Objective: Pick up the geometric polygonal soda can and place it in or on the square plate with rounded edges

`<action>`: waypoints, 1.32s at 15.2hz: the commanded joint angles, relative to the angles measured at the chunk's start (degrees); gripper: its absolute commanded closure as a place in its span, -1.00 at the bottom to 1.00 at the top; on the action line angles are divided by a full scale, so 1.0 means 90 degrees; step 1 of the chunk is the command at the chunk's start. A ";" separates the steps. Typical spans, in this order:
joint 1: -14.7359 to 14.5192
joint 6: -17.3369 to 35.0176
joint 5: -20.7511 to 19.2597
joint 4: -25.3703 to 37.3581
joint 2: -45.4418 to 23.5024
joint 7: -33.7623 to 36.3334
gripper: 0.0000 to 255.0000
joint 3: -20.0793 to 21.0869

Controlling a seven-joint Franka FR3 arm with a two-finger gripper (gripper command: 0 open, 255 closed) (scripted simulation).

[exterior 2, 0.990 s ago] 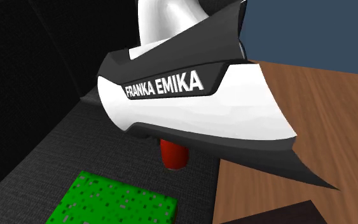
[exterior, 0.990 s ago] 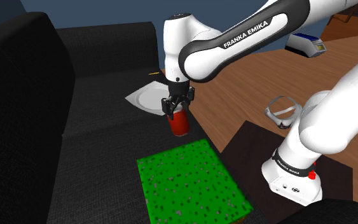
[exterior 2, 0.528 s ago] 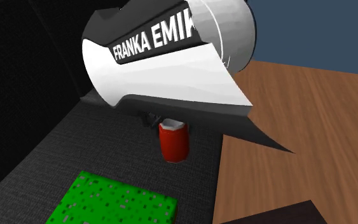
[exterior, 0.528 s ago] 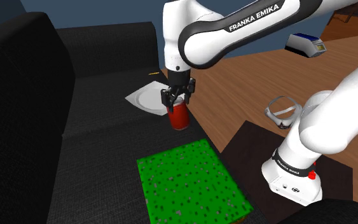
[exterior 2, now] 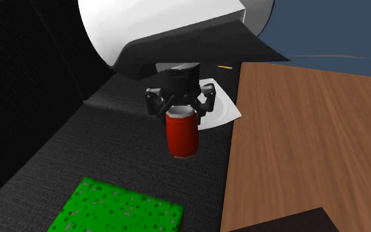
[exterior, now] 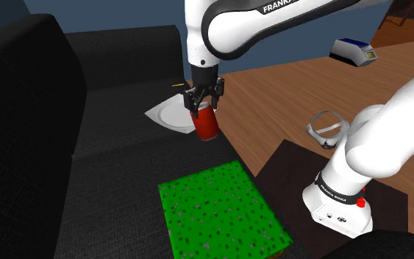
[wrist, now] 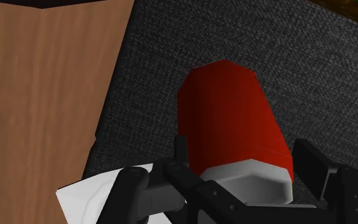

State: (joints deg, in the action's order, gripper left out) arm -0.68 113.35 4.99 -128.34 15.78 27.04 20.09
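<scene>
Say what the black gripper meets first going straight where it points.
The black two-finger gripper, shut on the red faceted can, points down; the can would probably touch the dark textured surface first, beside the white square plate. Depth unclear.

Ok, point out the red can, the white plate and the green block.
red can (exterior 2: 182,137), second exterior view, its red side.
white plate (exterior: 167,115), shoulder view, bare part left of the can.
green block (exterior: 216,210), shoulder view, middle of its top.

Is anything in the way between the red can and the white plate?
No, nothing visible. The gripper holds the red can above the dark surface, and the white plate lies right beside it, uncovered.
</scene>
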 commanded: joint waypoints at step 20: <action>0.0668 -0.1370 -0.1208 0.5374 -0.4143 -0.1054 1.00 -0.0706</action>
State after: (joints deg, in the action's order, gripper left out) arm 5.22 101.33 -5.68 -81.46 -20.39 17.94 13.90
